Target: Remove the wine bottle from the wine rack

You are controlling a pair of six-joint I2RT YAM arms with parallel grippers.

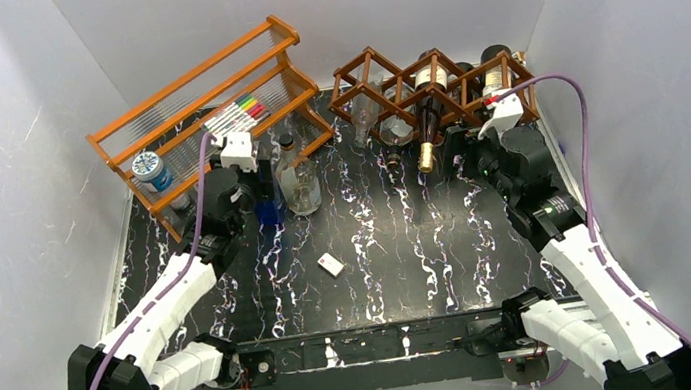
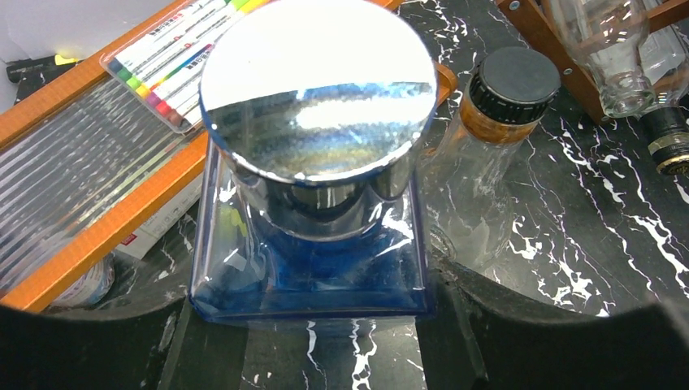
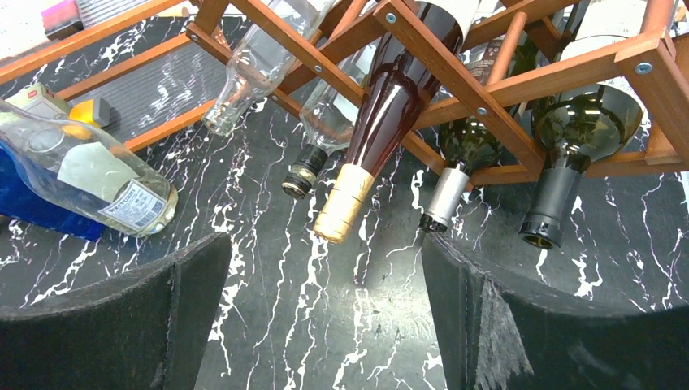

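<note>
The wine rack (image 1: pixel 404 81) (image 3: pixel 455 77), a reddish-brown lattice, stands at the back right of the table. A dark wine bottle (image 1: pixel 428 129) (image 3: pixel 382 122) with a gold foil cap lies in a cell, its neck sloping down out of the front. My right gripper (image 1: pixel 456 147) (image 3: pixel 325 268) is open just in front of that neck, with nothing between its fingers. My left gripper (image 1: pixel 267 203) (image 2: pixel 313 325) is shut on a blue square bottle (image 2: pixel 313 268) with a chrome cap, beside the orange shelf.
Several other bottles lie in the rack's cells, among them a clear one (image 3: pixel 260 65) and a silver-capped green one (image 3: pixel 445 199). A clear black-capped bottle (image 1: pixel 300 183) (image 2: pixel 487 162) stands by the blue one. The orange shelf (image 1: pixel 208 102) holds markers (image 1: pixel 235 117). A small white block (image 1: pixel 331 264) lies mid-table.
</note>
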